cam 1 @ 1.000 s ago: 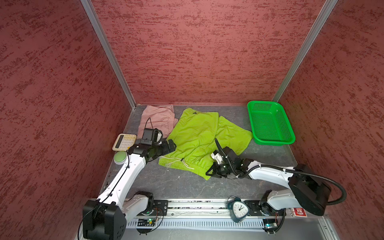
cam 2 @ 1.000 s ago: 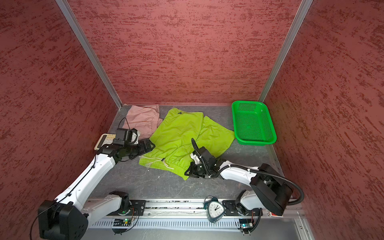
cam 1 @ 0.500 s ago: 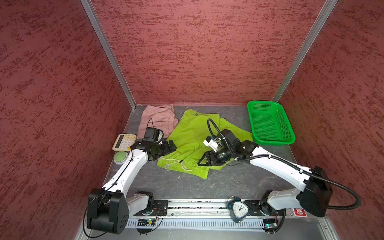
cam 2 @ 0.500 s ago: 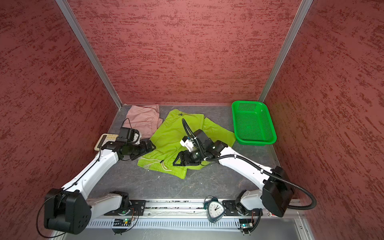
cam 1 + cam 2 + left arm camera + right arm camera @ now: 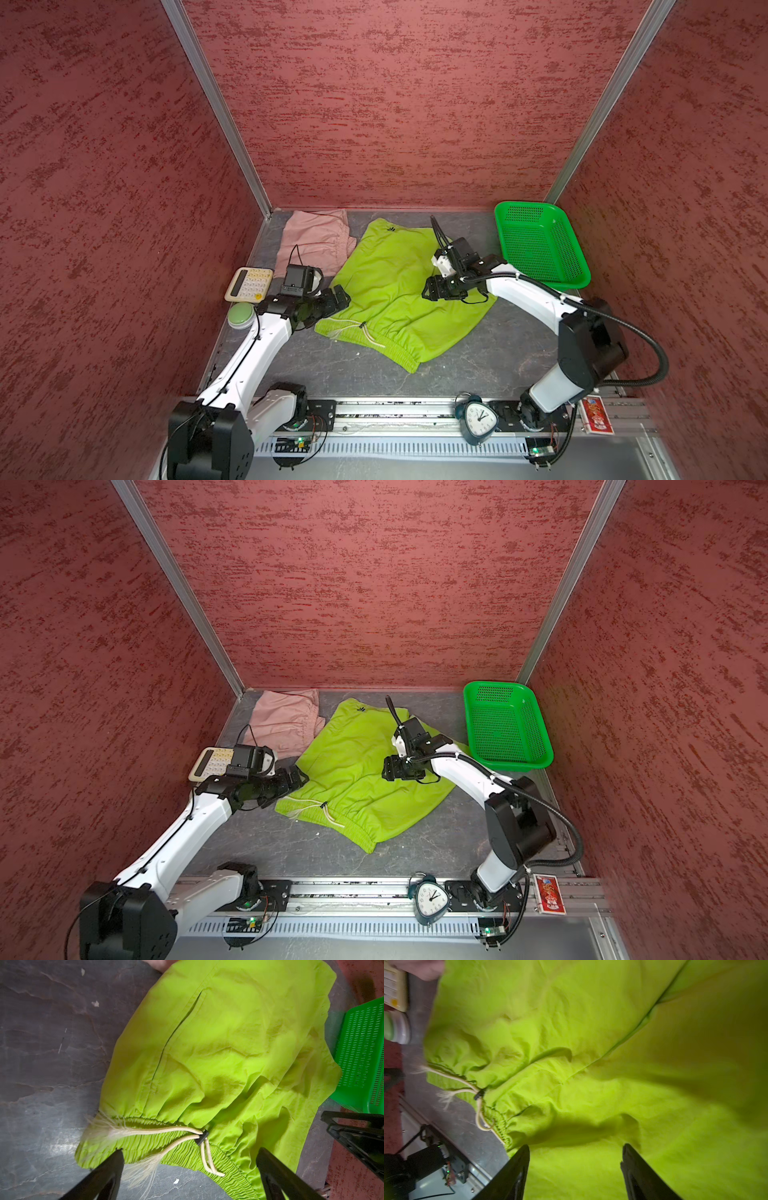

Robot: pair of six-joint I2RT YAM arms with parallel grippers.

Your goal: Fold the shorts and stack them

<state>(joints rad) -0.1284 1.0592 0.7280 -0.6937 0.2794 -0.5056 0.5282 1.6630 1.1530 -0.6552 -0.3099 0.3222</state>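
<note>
The lime green shorts (image 5: 386,286) (image 5: 349,766) lie spread in the middle of the floor. Their gathered waistband and cream drawstring (image 5: 182,1138) face the near edge. The dusty pink shorts (image 5: 316,241) (image 5: 286,719) lie crumpled at the back left, partly under the green pair. My left gripper (image 5: 340,297) (image 5: 190,1153) is open, low at the waistband's left end, with nothing between its fingers. My right gripper (image 5: 428,291) (image 5: 576,1147) hangs open just over the right part of the green fabric, holding nothing.
A green perforated basket (image 5: 579,266) stands at the back right. A calculator (image 5: 248,284) and a round green-topped object (image 5: 242,316) sit by the left wall. An alarm clock (image 5: 478,419) and a red card box (image 5: 598,415) rest on the front rail.
The right gripper was nearly shut, low at the near right corner of the waistband. It has opened and swung back and right over the green shorts. The left gripper stayed open, almost in place.
</note>
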